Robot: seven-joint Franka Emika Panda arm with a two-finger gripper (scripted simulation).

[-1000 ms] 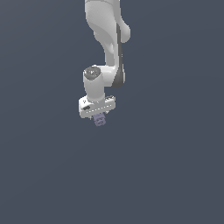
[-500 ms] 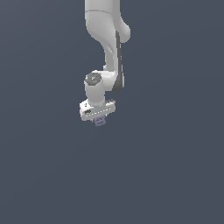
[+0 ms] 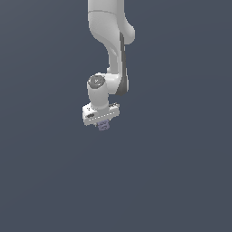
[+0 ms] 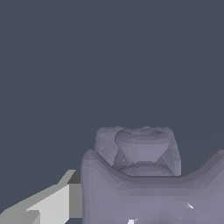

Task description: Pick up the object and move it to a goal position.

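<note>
The object [image 3: 103, 125] is a tiny pale lavender-grey block sitting just under the white hand of the arm. My gripper [image 3: 103, 123] is shut on it, and its short fingers are mostly hidden by the hand and the block. In the wrist view the object [image 4: 144, 179] fills the lower middle as a lumpy lavender shape with a rounded hollow. One white finger [image 4: 48, 205] shows beside it there. The block is resting on the dark grey ground.
The white arm [image 3: 111, 45] rises from the hand to the top edge of the exterior view. All around is a plain dark grey surface [image 3: 181, 172] with no other objects, edges or markers in sight.
The hand has moved slightly down over the object. The grip looks the same.
</note>
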